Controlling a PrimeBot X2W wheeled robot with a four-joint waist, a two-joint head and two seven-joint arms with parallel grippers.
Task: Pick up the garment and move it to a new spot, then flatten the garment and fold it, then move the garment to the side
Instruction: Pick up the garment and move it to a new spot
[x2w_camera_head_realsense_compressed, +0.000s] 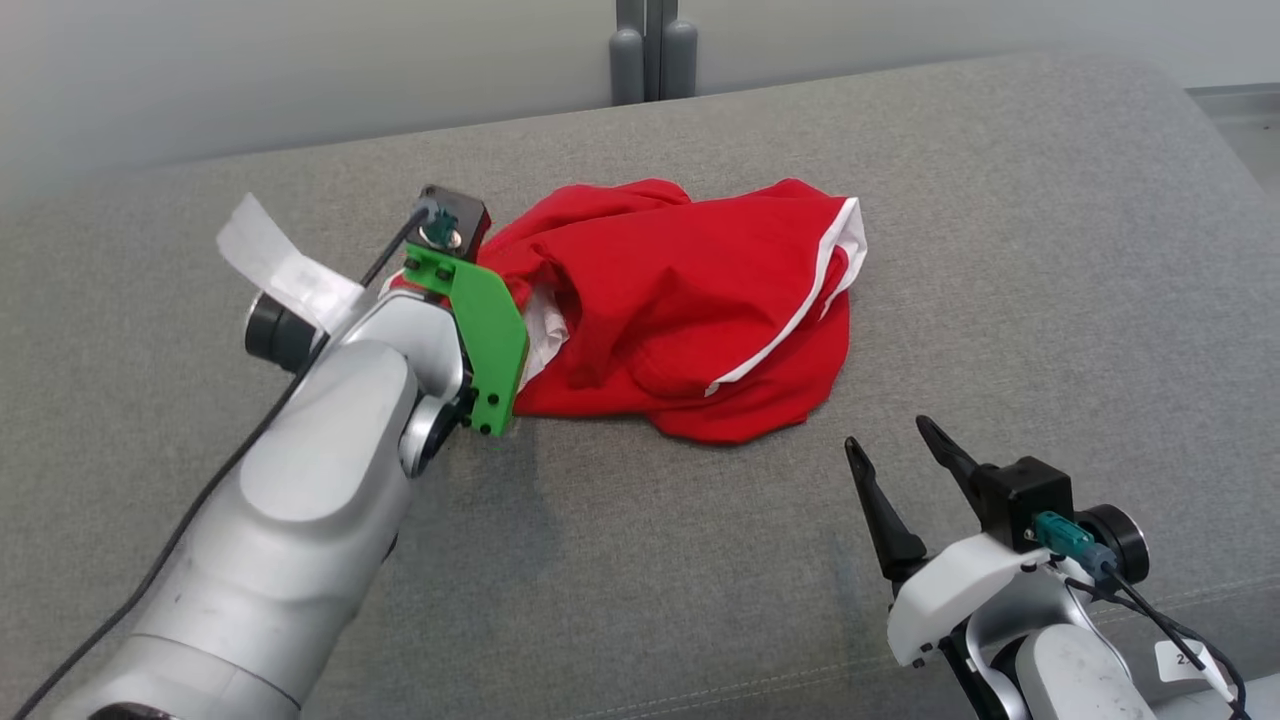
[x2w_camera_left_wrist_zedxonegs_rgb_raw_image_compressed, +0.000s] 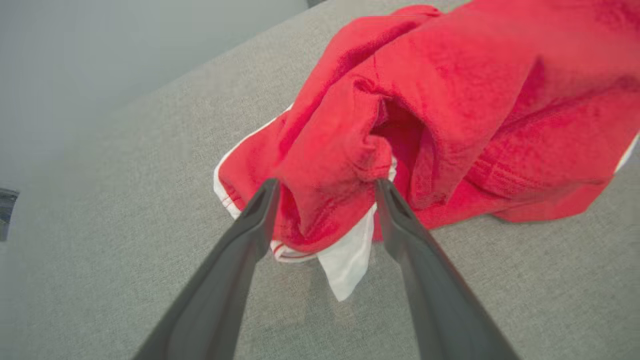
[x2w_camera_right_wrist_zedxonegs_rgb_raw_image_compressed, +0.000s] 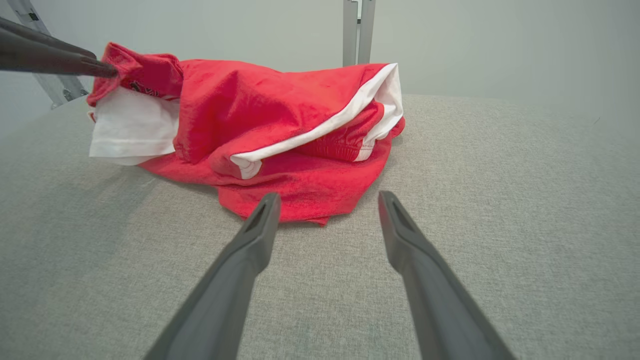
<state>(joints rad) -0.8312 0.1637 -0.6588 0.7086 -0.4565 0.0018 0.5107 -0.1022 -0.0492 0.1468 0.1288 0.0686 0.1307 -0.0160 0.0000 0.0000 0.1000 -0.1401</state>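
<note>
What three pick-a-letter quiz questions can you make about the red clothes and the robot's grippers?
1. Where is the right gripper compared with the garment?
A) on top of it
B) near it, not touching
C) underneath it

2. What colour is the garment's trim?
A) white
B) blue
C) yellow

3. How does the garment lie?
A) folded into a neat square
B) crumpled in a heap on the grey cushion
C) hanging in the air

Answers:
1 B: bare cushion shows between the gripper and the cloth.
2 A: a white stripe runs along the red edge.
3 B: the cloth is bunched in lumpy folds and rests on the cushion.
</note>
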